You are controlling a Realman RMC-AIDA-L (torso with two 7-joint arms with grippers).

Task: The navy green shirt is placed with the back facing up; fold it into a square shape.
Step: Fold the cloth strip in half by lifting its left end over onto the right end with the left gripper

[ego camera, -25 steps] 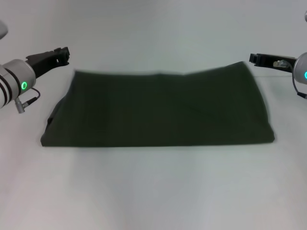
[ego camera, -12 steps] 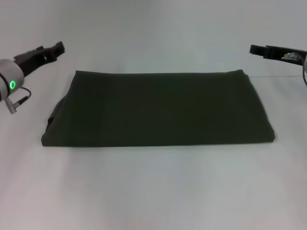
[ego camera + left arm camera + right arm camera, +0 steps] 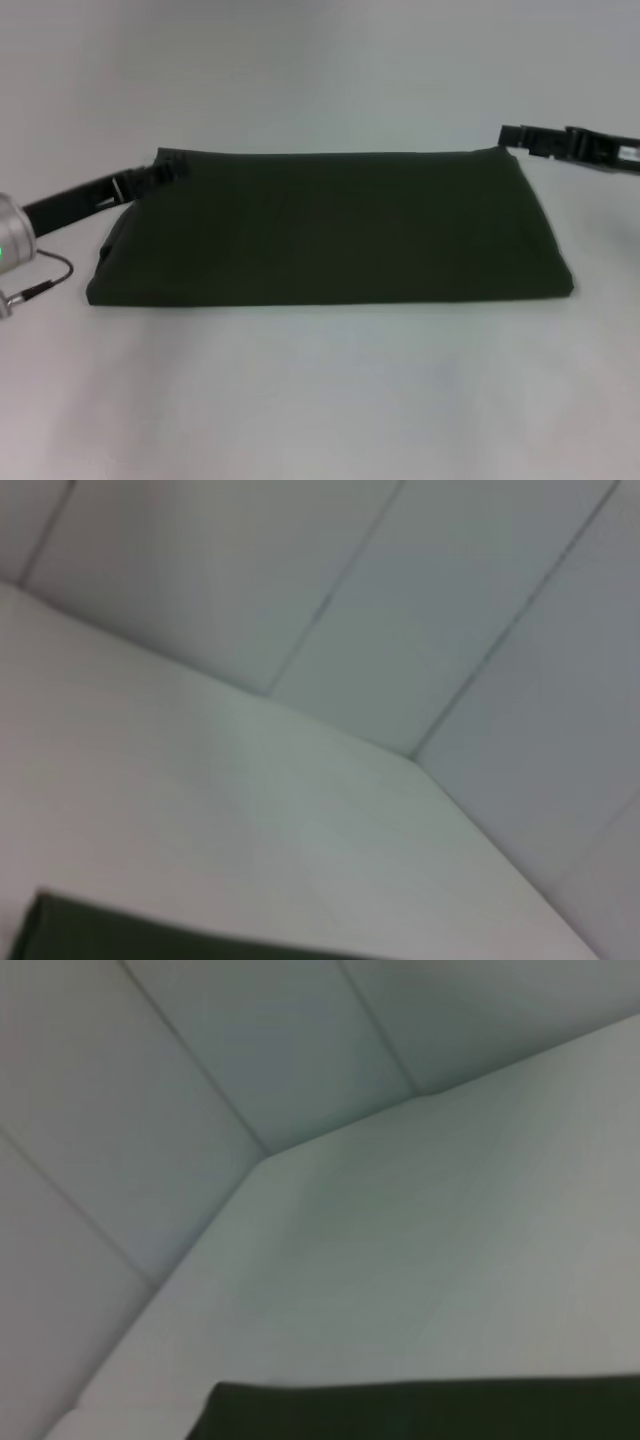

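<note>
The navy green shirt (image 3: 330,225) lies on the white table as a wide, flat folded rectangle, its long edges running left to right. My left gripper (image 3: 168,171) reaches in from the left, and its tip hovers above the shirt's far left corner. My right gripper (image 3: 512,134) comes in from the right and hovers just by the far right corner. In the left wrist view only a strip of the shirt (image 3: 150,938) shows. The right wrist view likewise shows a dark band of the shirt (image 3: 420,1410).
The white table (image 3: 320,400) surrounds the shirt, with bare surface in front of it and behind it. A pale panelled wall (image 3: 420,590) rises behind the table's far edge.
Both grippers have come inward, from off the shirt's sides to its two far corners. The shirt's far edge, raised at the right a second ago, now lies flat.
</note>
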